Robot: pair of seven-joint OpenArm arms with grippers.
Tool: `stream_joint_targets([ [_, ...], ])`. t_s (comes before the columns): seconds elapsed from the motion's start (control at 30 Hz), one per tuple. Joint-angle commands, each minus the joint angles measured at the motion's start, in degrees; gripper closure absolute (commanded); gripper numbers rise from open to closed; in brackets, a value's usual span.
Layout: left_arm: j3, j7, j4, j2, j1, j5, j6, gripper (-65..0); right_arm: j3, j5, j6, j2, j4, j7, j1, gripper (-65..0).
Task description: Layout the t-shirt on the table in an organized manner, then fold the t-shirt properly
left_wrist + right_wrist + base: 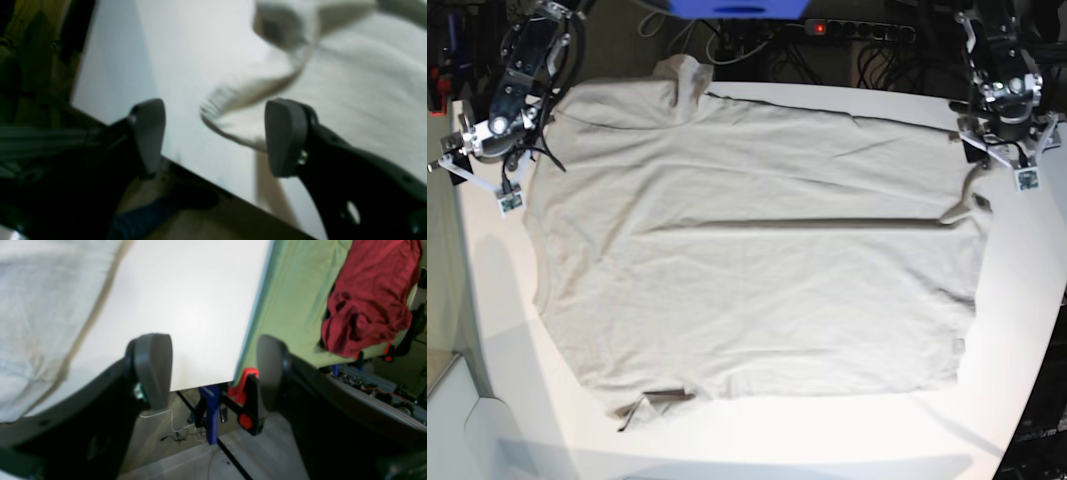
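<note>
The beige-grey t-shirt (747, 290) lies spread wide on the white table (507, 400), with a long crease across its middle and a curled-up corner at its right edge. My left gripper (1007, 150) hovers open just above that right edge. In the left wrist view, the blurred hem of the t-shirt (350, 83) lies below the open left gripper (217, 136), which holds nothing. My right gripper (479, 165) is open at the shirt's left edge. In the right wrist view, the right gripper (213, 370) is empty over the table (186, 306), with the t-shirt (40, 306) off to the left.
A red garment (367, 296) lies on a green surface (293, 306) beside the table. Red and blue clamps (247, 400) grip the table's edge. Cables and a power strip (857, 30) run behind the far edge. A small folded flap (652, 400) sticks out at the shirt's near-left corner.
</note>
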Motion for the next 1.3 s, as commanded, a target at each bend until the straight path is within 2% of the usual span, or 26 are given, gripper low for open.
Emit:
stream_joint_targets([
  [0.0,-1.8,-1.3,0.1,-0.3,-0.3,0.3,-1.8,-45.4,0.2,-0.2,0.8,0.3,1.0,0.2,0.4,-40.2],
  [0.13,-7.8,-1.6,-2.9,-0.1,-2.9,0.3,-10.5,-45.4,0.2,-0.2,0.8,0.3,1.0,0.3,0.4,-40.2],
  [0.2,-9.2,-1.6,-4.8,-0.1,-4.1,0.3,-13.0,-45.4,0.2,-0.2,0.8,0.3,1.0,0.3,0.4,-40.2],
  [0.27,-9.6,-2.0,-6.7,-0.2,-4.7,0.3,-13.9,-45.4,0.2,-0.2,0.8,0.3,1.0,0.3,0.4,-40.2],
  [0.4,-9.4,-2.1,-10.3,-0.4,-6.7,0.3,-14.3,-45.4,0.2,-0.2,0.8,-0.7,1.0,0.6,0.4,-40.2],
  [0.77,-9.2,-2.2,-17.3,-0.4,-9.5,0.3,-14.3,-45.0,0.2,-0.2,0.8,-0.7,1.1,0.7,-0.8,-40.2],
  [0.97,-7.6,-5.3,-20.6,-0.2,-9.9,0.3,-14.3,-44.6,0.2,-0.2,0.8,-0.8,1.2,0.7,-1.5,-40.2],
  [1.03,-6.7,-5.7,-21.0,-0.3,-9.8,0.3,-14.3,-41.2,0.2,-0.2,0.8,-0.8,1.3,0.7,-1.5,-40.2],
  [1.07,-6.5,-5.7,-21.3,-0.2,-9.8,0.3,-14.3,-37.3,0.2,-0.2,0.8,-0.8,1.3,0.7,-1.5,-40.2],
  [1.27,-6.6,-5.7,-24.5,-0.3,-10.1,0.3,-14.3,-7.3,0.2,-0.2,0.8,-0.8,1.3,0.7,-1.6,-39.1],
])
